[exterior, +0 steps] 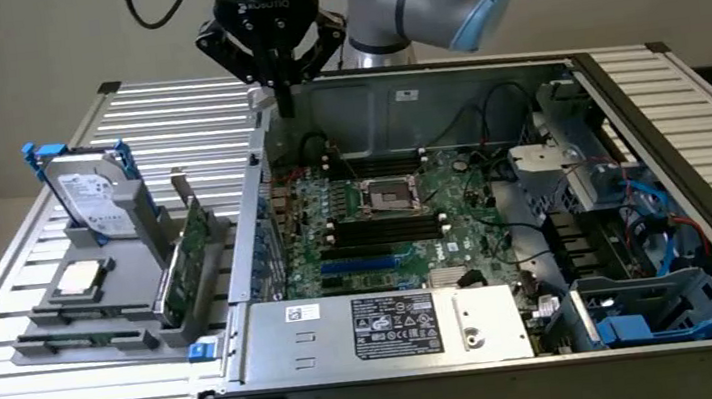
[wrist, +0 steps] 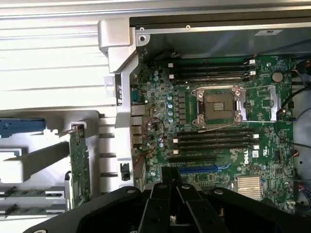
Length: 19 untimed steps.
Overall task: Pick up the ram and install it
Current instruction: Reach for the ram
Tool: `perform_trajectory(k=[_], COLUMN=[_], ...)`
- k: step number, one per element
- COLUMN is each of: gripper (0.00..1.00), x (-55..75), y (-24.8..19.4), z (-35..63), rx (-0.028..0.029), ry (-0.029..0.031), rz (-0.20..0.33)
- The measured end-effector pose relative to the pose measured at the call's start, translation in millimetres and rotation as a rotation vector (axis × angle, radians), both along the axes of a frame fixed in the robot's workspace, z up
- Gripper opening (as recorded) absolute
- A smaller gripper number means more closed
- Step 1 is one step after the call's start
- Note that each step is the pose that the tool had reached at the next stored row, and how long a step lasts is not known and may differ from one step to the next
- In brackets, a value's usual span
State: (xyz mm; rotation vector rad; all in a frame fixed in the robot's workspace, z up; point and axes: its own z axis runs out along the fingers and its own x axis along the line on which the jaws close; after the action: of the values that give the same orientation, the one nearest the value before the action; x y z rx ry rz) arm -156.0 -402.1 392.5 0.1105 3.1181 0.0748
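The ram (exterior: 77, 340) is a thin dark-green stick lying in a slot at the front of the grey holder tray (exterior: 41, 321), at the exterior view's left. The wrist view shows green ram sticks (wrist: 22, 191) in that tray. My gripper (exterior: 281, 102) hangs high over the far left corner of the open computer case (exterior: 345, 337), well away from the ram. Its black fingers (wrist: 170, 182) are shut together with nothing between them. Below lie the motherboard's (wrist: 160, 116) black memory slots (wrist: 214, 141) beside the bare processor socket (wrist: 216, 104).
The tray also carries an upright hard drive (exterior: 98, 199), a square silver processor (exterior: 79, 279) and a standing green expansion card (exterior: 186, 264). The case has a power supply (exterior: 385, 327) at the front, with cables and blue drive bays (exterior: 638, 313) at the exterior view's right.
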Motion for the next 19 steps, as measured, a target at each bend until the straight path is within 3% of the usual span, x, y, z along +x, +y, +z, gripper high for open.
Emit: perform_trajectory(k=[5, 13, 19], gripper=[0.11, 0.11, 0.11], x=[-22.6, -47.2, -66.2], y=[-3.7, -10.6, -14.4], z=[-1.2, -6.0, -7.2], rx=[0.0001, -0.0010, -0.0090], ry=[0.0008, 0.0083, 0.0088], rz=[0.000, 0.000, 0.000])
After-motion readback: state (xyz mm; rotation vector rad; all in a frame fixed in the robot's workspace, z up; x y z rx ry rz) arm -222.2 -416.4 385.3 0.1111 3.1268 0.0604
